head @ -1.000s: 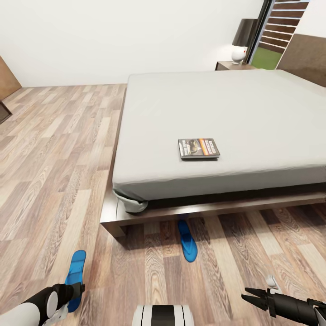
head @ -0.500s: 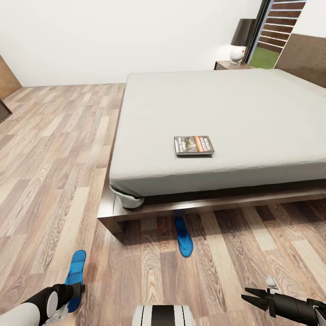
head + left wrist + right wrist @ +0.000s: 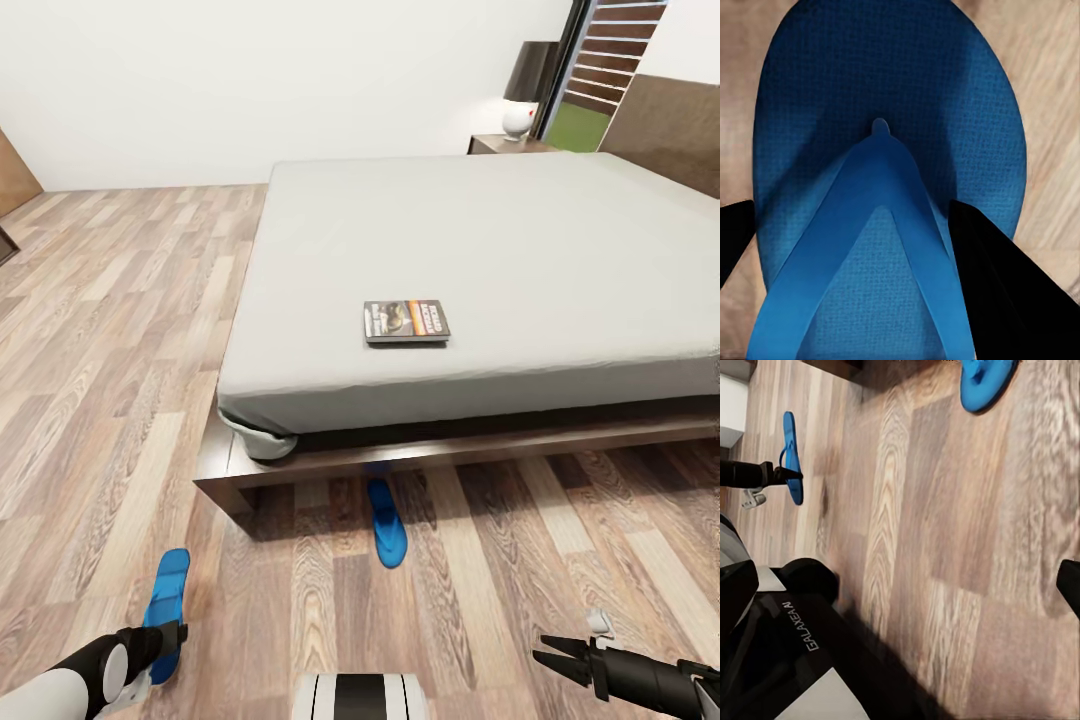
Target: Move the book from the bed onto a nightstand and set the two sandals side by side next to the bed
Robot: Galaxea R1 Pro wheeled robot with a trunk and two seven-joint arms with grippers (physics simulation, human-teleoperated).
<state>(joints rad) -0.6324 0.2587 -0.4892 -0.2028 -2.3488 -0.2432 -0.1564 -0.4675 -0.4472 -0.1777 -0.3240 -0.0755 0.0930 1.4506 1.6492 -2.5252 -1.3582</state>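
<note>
Left gripper pinches one blue sandal at the head view's seven o'clock; light, floppy foam, best gripped mid-sole. Its mate lies by the bed. Right gripper fingers spread, empty.

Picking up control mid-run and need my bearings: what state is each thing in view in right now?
Book: lying flat on the bed, cover up, near its foot edge.
Held sandal: gripped in the left gripper, off the floor.
Other sandal: on the floor, partly under the bed frame.
Right gripper: open, empty.
Lamp: upright on the nightstand.
</note>
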